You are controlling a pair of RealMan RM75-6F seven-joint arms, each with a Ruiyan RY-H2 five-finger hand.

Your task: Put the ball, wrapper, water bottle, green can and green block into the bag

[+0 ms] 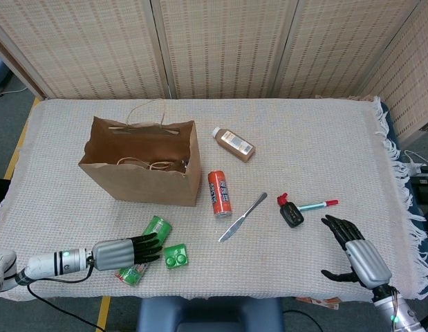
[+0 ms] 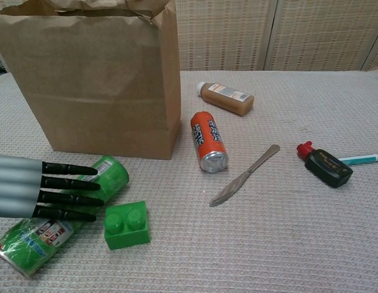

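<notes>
Your left hand (image 1: pixel 120 252) lies low at the near left, forearm coming in from the left edge, palm down, fingers (image 2: pixel 66 189) straight and slightly spread, holding nothing. Your right hand (image 1: pixel 357 252) hovers at the near right, fingers apart and lightly curled, thumb out, empty.
</notes>
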